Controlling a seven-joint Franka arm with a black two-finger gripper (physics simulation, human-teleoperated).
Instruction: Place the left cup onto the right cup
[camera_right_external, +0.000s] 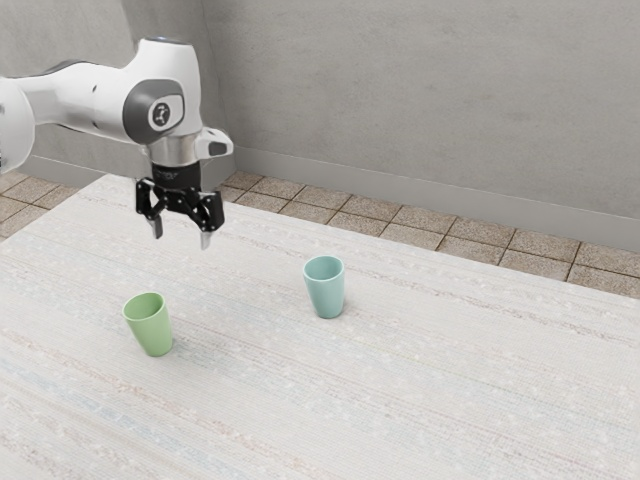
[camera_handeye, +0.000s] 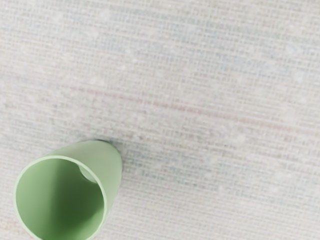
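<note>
Closest to the camera sat the pale green tapered plastic cup (camera_right_external: 148, 323), upright, mouth up, long axis vertical, so it'd want a straight-down approach imo. Above the pale woven-look table (camera_right_external: 450, 400) hung the black two-finger gripper (camera_right_external: 181, 238), fingers spread wide, nothing in them. In the exterior view the green cup lay at roughly 7 o'clock from it, and the wrist view put the green cup (camera_handeye: 65, 192) off-centre too, not right under the hand. The teal tapered cup (camera_right_external: 324, 286) stood well apart, about 2 o'clock from the green one. No writing on either cup; the round badge on the arm (camera_right_external: 160, 112) was too small to read.
</note>
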